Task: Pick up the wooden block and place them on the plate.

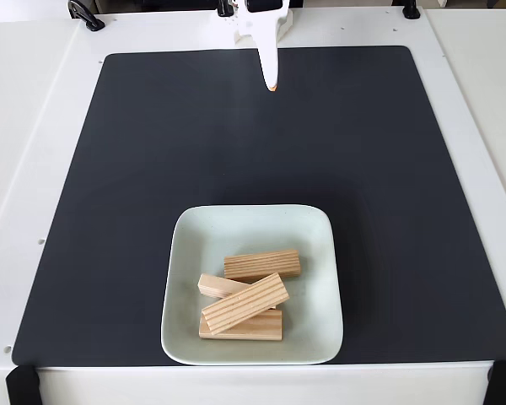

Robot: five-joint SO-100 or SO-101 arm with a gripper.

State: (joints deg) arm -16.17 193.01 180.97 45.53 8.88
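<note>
Jaws pressed together on my gripper [271, 84], grasping nothing, far from the plate [190, 337]. Four wooden blocks [262, 264] lie piled on it.

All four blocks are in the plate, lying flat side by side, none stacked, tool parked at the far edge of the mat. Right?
Not quite. The fixed view shows four blocks in the plate, but they are piled: one block lies slantwise on top of others. The tool does hang at the far edge of the mat, away from the plate.
</note>
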